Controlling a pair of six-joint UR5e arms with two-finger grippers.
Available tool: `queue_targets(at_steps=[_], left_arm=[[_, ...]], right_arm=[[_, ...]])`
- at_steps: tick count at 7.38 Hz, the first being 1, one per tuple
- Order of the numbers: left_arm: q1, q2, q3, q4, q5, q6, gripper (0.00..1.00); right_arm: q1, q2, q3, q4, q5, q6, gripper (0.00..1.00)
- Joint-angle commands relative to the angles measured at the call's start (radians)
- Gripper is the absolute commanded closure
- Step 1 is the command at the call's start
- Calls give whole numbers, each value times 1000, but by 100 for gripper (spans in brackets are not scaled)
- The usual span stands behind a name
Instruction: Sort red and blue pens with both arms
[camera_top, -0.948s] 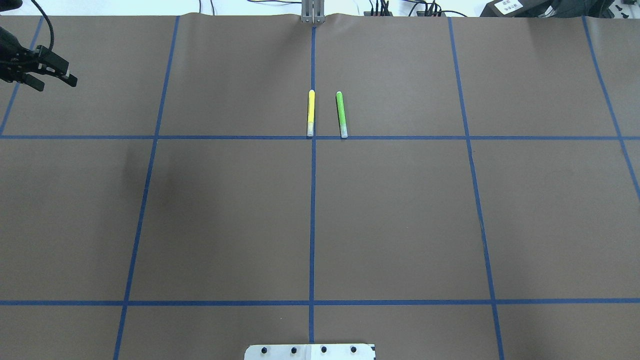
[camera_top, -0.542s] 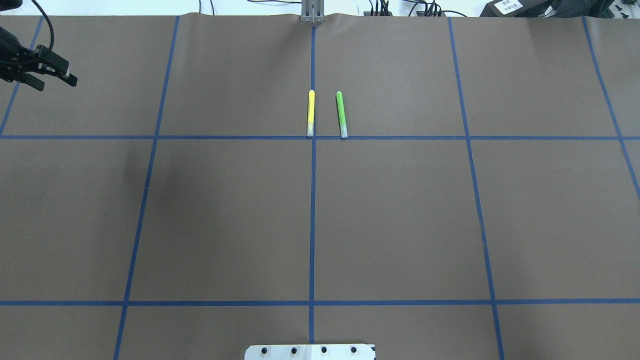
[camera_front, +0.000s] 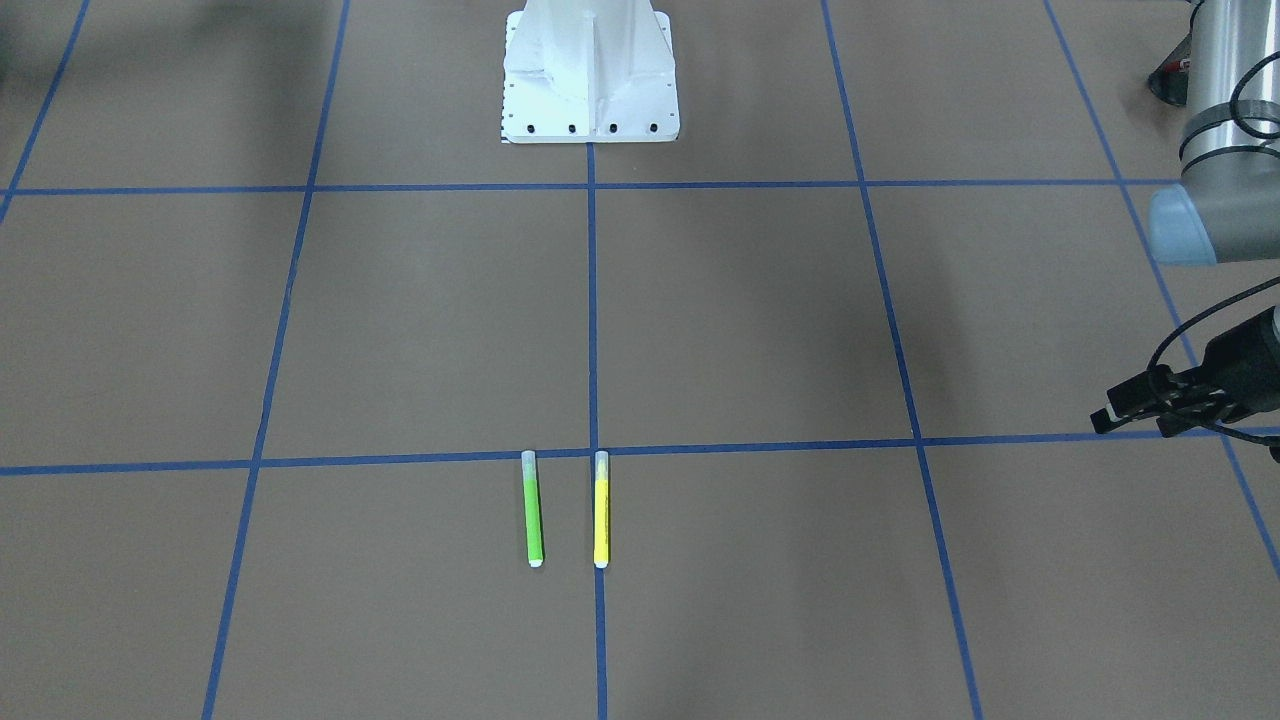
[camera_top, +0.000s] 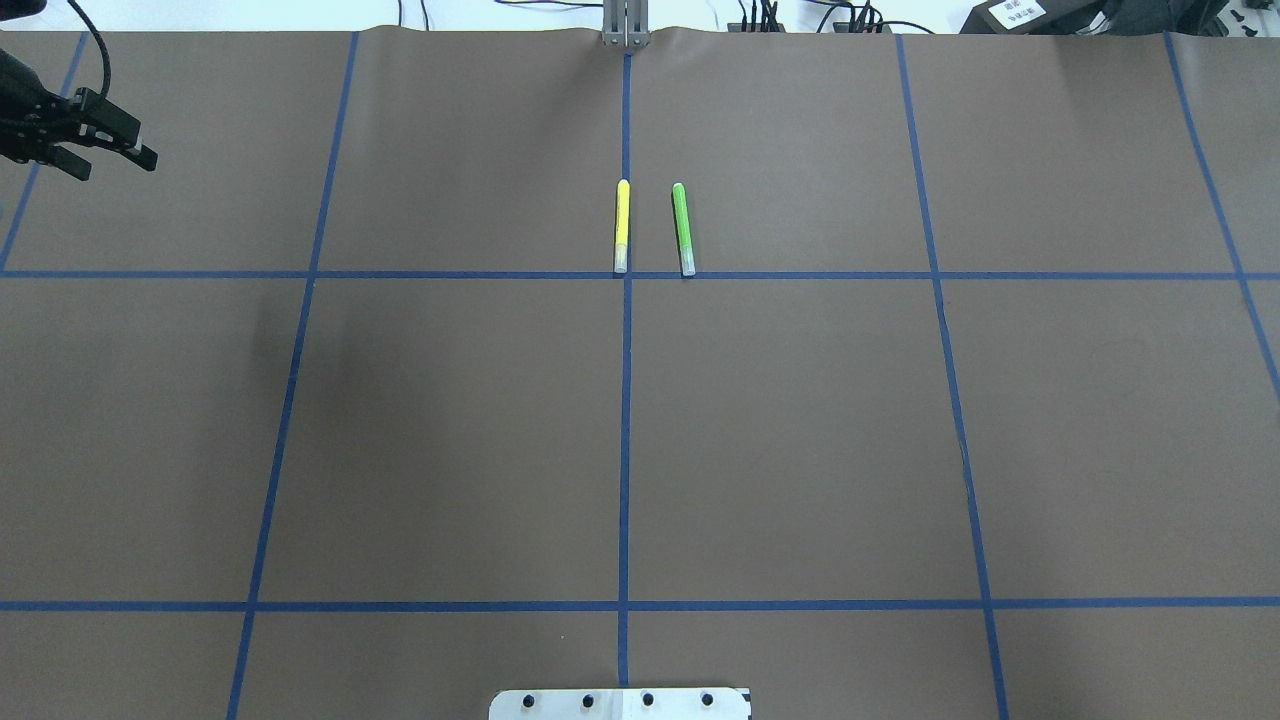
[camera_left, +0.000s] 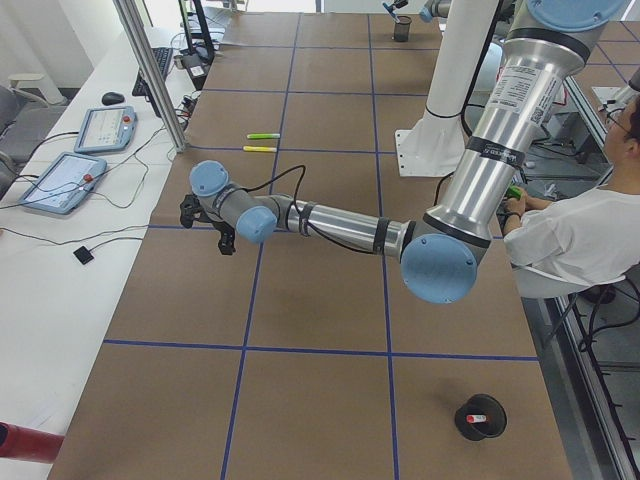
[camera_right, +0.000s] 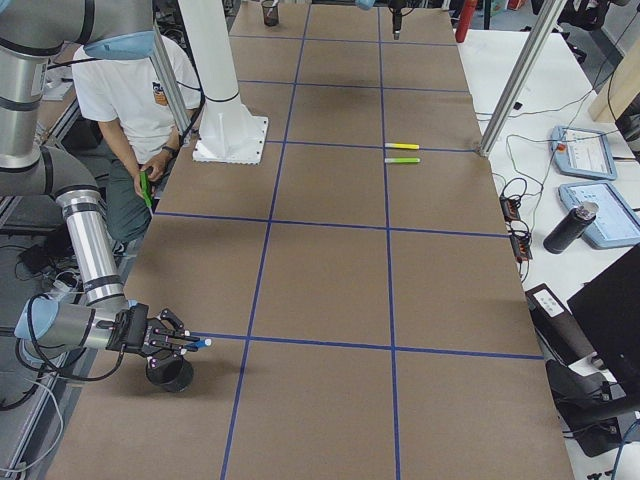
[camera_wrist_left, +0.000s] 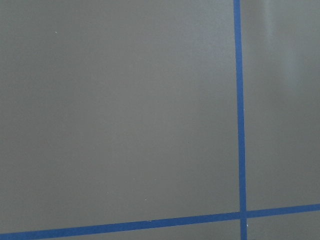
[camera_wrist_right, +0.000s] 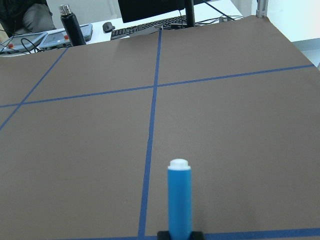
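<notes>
The blue pen (camera_wrist_right: 179, 200) sticks forward out of my right gripper (camera_right: 185, 343), which is shut on it. In the exterior right view the gripper hovers just above a black cup (camera_right: 170, 372) at the table's near corner, the pen's white tip pointing out. The red marker (camera_left: 478, 417) stands in another black cup (camera_left: 480, 420) on the robot's left side. My left gripper (camera_top: 118, 166) hangs open and holds nothing at the far left of the table, also seen as the left gripper (camera_front: 1130, 425) at the right edge of the front-facing view.
A yellow pen (camera_top: 622, 227) and a green pen (camera_top: 682, 229) lie side by side at the table's far middle. The white pedestal base (camera_front: 590, 75) stands at the robot's edge. A seated person (camera_left: 575, 235) is beside the table. Tablets and cables lie beyond the far edge.
My left gripper has shifted only very slightly. The yellow and green pens have not moved.
</notes>
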Motion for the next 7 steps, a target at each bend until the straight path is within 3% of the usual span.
queue_targets(at_steps=[1,5,7], left_arm=[[2,3,0,-2,0,1,8],[3,10,-14,-6,0,-19,8],[5,12,-28,-6,2,-37,8]], right_arm=[[1,8,28,-22,-1,-3,100],[2,4,36,-115,-68,-203,100],[2,-43,36,-115,-88,-205,100]])
